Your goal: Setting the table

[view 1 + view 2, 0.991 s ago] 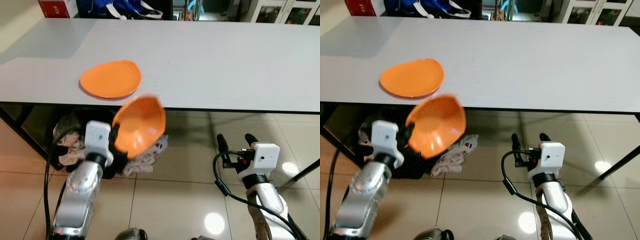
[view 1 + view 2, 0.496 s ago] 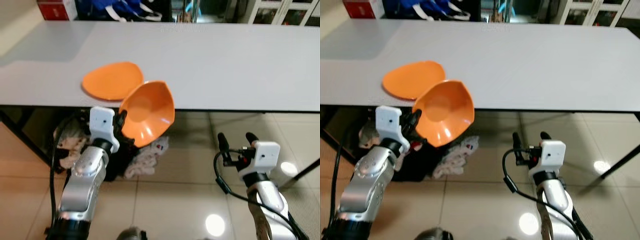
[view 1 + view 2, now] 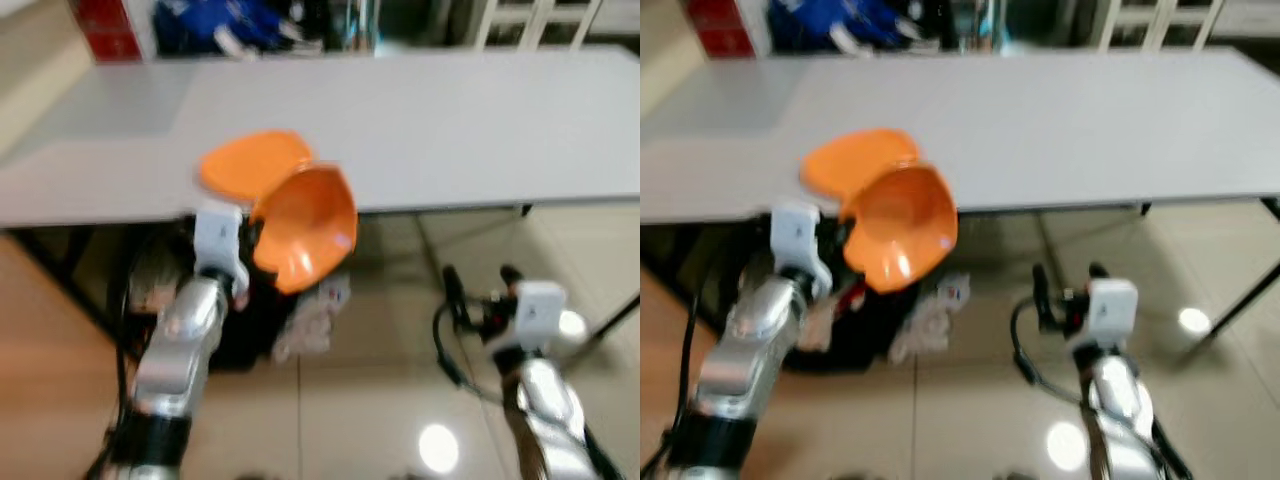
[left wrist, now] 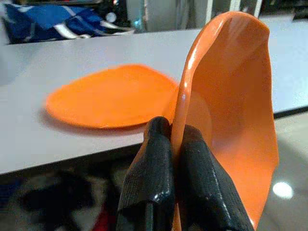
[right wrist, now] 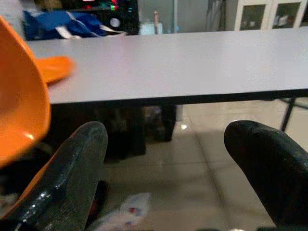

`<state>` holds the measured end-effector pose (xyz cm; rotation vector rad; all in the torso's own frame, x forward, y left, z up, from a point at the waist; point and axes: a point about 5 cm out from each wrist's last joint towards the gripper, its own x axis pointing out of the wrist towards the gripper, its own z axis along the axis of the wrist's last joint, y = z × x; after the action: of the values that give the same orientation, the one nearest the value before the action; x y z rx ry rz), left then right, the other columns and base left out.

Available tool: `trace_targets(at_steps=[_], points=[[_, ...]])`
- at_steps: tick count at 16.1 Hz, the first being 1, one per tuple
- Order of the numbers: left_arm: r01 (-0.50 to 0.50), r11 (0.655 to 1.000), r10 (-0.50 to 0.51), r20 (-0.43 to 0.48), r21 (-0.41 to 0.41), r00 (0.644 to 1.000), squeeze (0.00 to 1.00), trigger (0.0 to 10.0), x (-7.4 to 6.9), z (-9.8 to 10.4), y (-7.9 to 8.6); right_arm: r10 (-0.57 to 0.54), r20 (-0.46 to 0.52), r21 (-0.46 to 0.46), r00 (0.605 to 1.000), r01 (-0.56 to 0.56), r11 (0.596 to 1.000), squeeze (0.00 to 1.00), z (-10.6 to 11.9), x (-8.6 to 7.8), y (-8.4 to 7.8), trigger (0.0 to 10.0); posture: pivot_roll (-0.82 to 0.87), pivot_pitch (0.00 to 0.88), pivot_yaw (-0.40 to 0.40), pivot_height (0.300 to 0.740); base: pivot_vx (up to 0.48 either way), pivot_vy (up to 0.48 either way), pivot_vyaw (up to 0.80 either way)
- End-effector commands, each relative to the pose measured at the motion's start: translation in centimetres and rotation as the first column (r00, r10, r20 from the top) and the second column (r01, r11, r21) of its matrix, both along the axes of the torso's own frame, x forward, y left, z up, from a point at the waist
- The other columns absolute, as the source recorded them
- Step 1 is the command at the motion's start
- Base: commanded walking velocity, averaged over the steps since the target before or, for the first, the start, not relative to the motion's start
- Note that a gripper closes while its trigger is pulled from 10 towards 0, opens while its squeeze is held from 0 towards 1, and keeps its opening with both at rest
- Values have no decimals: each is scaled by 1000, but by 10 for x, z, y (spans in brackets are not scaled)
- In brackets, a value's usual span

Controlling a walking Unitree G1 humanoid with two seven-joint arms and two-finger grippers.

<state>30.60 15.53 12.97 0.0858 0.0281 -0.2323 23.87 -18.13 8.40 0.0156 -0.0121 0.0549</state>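
My left gripper (image 3: 254, 240) is shut on the rim of an orange bowl (image 3: 308, 228), held tilted on its side at the table's front edge; the black fingers (image 4: 159, 159) pinch the rim (image 4: 185, 89). Just behind it an orange plate (image 3: 252, 162) lies flat on the grey table (image 3: 430, 120), near the front edge; the same plate (image 4: 110, 96) shows in the left wrist view. My right gripper (image 3: 482, 284) hangs open at about table height, just in front of the table's front edge, with nothing between its fingers (image 5: 72, 168).
Under the table lie crumpled cloths and a dark bag (image 3: 300, 320). A red box (image 3: 105, 30) and a blue bag (image 3: 230, 22) sit at the table's far edge. A table leg (image 3: 615, 320) slants at the right. The floor is glossy tile.
The view has shifted and blurred as the camera moved. My left arm has lifted the bowl further, up to the table's edge beside the plate. The right gripper keeps its pose.
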Motion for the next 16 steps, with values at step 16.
trace_targets(at_steps=[16], points=[[47,999,-47,151,6,987,0,0,17,45,-27,18,-28,-19,999,-18,1000,0,-8,-2,8,10000,-69,26,54,740,364,0,0]])
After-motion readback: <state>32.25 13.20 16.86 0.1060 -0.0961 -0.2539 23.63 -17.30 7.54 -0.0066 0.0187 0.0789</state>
